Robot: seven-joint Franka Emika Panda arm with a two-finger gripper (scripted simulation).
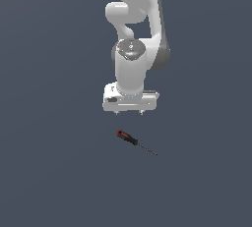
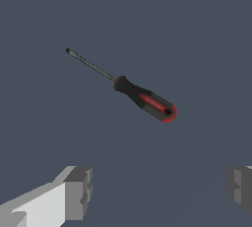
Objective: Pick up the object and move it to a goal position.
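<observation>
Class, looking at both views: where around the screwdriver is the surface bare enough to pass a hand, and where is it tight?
Bare surface surrounds the screwdriver on all sides. The only tight spot is the strip between its handle and the open gripper beside it.

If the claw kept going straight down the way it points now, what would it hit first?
Probably bare floor. The open claw points down, and the screwdriver lies ahead of its fingers, not between them; depth is unclear.
</observation>
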